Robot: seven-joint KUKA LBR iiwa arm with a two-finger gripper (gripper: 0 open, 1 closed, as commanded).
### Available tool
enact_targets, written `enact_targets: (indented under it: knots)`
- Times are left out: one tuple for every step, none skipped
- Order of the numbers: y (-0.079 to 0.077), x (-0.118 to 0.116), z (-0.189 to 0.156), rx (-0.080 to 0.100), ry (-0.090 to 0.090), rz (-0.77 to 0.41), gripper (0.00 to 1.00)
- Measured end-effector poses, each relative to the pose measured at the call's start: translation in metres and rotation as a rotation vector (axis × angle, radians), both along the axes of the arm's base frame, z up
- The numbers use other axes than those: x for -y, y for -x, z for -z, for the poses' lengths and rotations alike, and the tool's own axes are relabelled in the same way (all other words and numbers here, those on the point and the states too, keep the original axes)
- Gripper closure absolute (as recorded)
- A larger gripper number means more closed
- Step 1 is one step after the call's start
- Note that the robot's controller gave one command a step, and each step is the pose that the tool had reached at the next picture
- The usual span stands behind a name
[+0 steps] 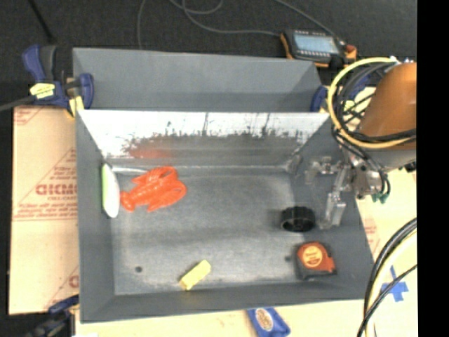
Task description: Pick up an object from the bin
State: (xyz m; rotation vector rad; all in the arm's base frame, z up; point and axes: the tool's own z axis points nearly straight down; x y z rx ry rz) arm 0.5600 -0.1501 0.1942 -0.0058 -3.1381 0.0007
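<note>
Bin floor open midway; black cup, tape measure crowd right.

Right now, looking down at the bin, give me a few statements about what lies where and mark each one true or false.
1. The orange lobster toy lies in the left part of the bin. True.
2. The orange and black tape measure lies against the bin's upper wall. False: it lies near the lower right corner in the view.
3. The gripper is at the bin's right side, close beside a small black round thing. True.
4. The yellow block is stacked on the lobster toy. False: it lies apart from it, alone on the floor near the lower wall.
5. The gripper is over the lobster toy. False: the toy lies far across the bin from it.
</note>
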Motion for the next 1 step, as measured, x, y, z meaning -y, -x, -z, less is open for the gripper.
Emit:
enact_targets:
  knots:
    - [-0.0015,-0.0007,-0.0049,0.008,0.002,-0.004,0.0]
